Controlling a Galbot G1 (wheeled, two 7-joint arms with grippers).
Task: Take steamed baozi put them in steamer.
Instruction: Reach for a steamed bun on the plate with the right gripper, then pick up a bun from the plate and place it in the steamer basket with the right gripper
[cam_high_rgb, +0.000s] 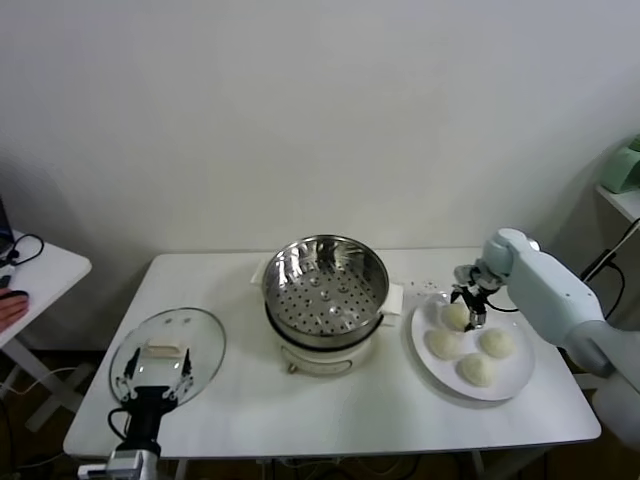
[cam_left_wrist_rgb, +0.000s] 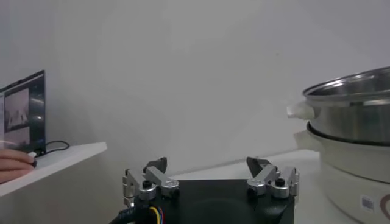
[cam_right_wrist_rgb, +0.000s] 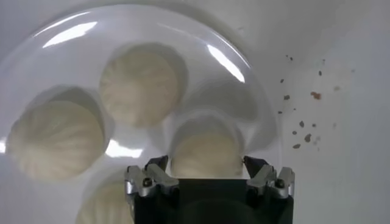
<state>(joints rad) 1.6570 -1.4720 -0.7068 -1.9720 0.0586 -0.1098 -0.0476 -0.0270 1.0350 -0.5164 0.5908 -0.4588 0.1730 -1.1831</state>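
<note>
At right of the head view, one bun (cam_high_rgb: 457, 315) on the plate (cam_high_rgb: 515, 378) is straddled by the right gripper (cam_high_rgb: 470, 310), fingers apart; the left gripper (cam_high_rgb: 152, 385) is parked lower left, jaws apart.

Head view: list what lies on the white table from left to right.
Left pincer hovering over the glass lid → steamer on its white pot base → white plate holding four baozi, with the right pincer around the farthest one.

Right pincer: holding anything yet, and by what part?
Cannot tell. The right pincer straddles the sides of one baozi on the plate, fingers flanking it; contact isn't clear.
</note>
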